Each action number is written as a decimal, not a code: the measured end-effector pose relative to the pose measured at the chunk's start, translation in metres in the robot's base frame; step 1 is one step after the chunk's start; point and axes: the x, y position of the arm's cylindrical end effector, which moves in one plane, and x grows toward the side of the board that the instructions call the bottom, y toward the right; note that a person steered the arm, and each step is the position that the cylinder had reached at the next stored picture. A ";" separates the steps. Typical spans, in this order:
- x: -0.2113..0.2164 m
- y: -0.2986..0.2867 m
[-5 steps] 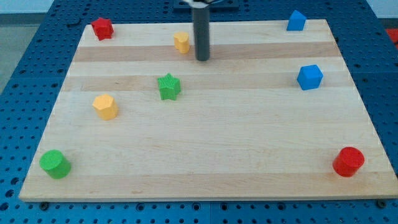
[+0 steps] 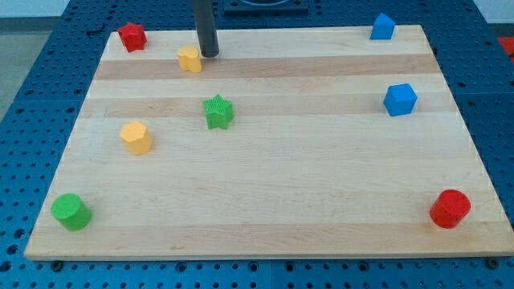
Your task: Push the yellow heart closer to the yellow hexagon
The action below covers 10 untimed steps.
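The yellow heart point(image 2: 189, 59) lies near the board's top, left of centre. My tip point(image 2: 209, 54) stands just right of it, touching or nearly touching its right side. The yellow hexagon point(image 2: 136, 137) sits lower down on the left, well below and left of the heart. The rod rises from the tip out of the view's top.
A green star point(image 2: 218, 111) lies between the heart and the board's middle. A red block point(image 2: 132, 36) is at the top left, a green cylinder point(image 2: 71, 211) at the bottom left, a red cylinder point(image 2: 450, 209) at the bottom right, and two blue blocks point(image 2: 383, 26) point(image 2: 400, 99) at the right.
My tip has moved left and slightly up. The yellow heart has slid left by about a block's width and a half. The other blocks have not moved.
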 end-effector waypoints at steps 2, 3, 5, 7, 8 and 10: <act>0.045 -0.053; 0.075 -0.063; 0.036 -0.043; 0.084 -0.027; 0.111 -0.068; 0.132 -0.100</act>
